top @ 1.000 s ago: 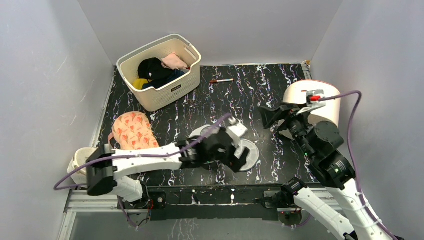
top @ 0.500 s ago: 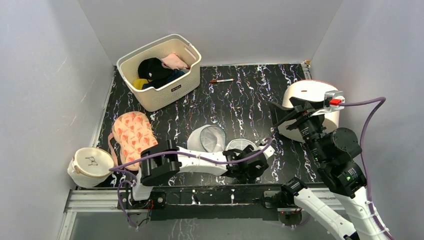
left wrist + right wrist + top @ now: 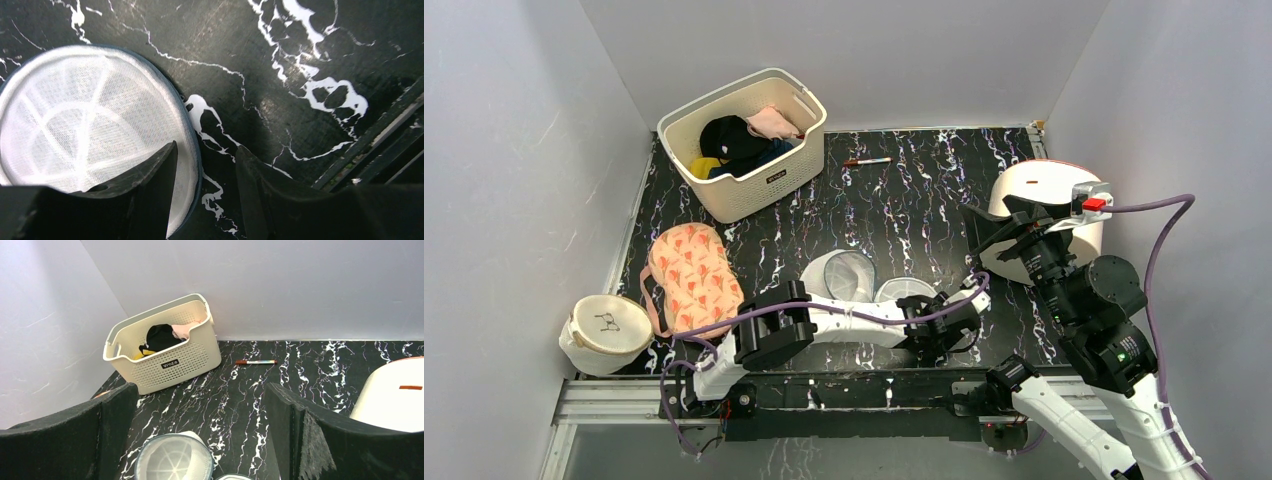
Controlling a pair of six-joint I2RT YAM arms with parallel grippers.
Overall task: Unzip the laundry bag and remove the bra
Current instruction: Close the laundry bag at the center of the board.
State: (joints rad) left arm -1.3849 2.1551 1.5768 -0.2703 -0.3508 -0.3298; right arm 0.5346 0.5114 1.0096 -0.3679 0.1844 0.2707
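The laundry bag lies at the front middle of the table, spread in two white net halves side by side; no bra shows in them; the left gripper hangs low with the right half's grey-blue rim between its open, empty jaws; the right gripper hangs high, wide open, empty. I think unzipping is about done; next, pinch the rim gently and lift to find the bra.
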